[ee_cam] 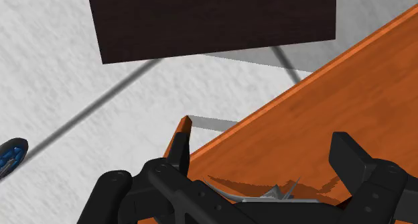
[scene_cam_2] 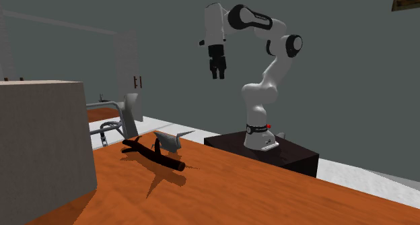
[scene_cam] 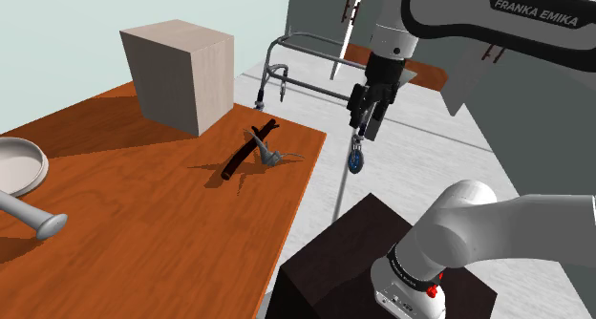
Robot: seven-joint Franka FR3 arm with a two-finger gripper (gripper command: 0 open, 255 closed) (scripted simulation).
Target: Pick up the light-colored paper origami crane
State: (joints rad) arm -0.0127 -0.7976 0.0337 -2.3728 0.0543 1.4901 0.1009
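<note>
1. Shoulder view: the pincer (scene_cam: 368, 131) hangs in the air, high above the near edge of the orange tabletop (scene_cam: 143, 241)
2. Seen from the wrist, its two black fingers (ee_cam: 179, 149) stand wide apart and clasp nothing
3. The crane (scene_cam: 268, 159), drawn grey, sits on the tabletop near the edge that faces the dark stand (scene_cam: 334, 260), just beside a black stick (scene_cam: 239, 162)
4. In the wrist view, the crane's pointed tips show between the fingers, well below them and untouched
5. A pale box (scene_cam: 177, 74) stands farther back on the tabletop, and a white bowl (scene_cam: 19, 164) rests at the shoulder view's left edge
</note>
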